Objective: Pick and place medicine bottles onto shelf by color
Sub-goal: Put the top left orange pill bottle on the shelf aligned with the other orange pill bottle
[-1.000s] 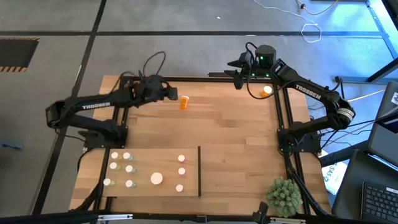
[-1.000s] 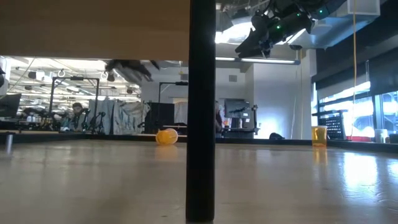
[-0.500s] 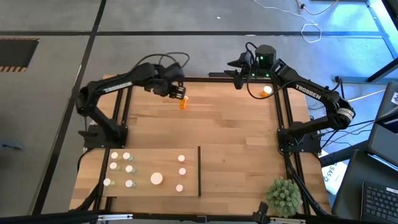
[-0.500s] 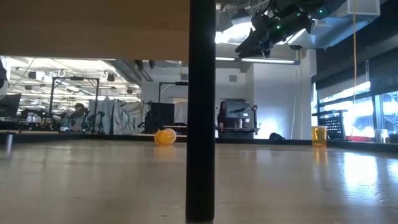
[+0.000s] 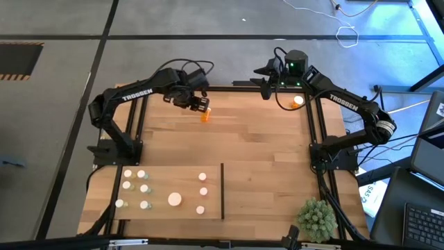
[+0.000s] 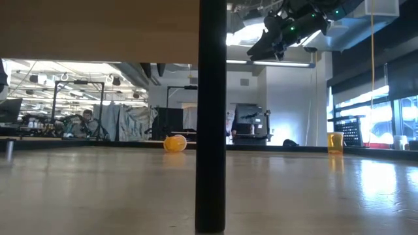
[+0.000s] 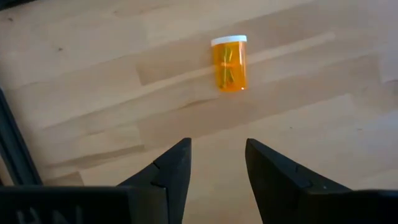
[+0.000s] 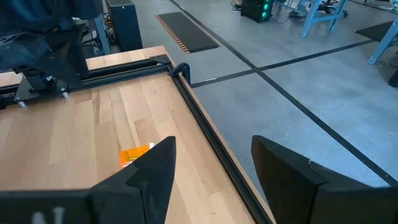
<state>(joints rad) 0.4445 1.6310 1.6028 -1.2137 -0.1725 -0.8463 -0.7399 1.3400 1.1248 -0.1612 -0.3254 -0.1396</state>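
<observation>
You see an orange medicine bottle [image 7: 229, 64] with a white cap lying on its side on the wooden desk [image 7: 93, 93]. Your left claw [image 7: 217, 163] hangs above it, fingers parted and empty, well apart from the bottle.

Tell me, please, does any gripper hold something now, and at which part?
Nothing is held. The left gripper is open above the lying orange bottle; the right gripper is open and empty too.
</observation>
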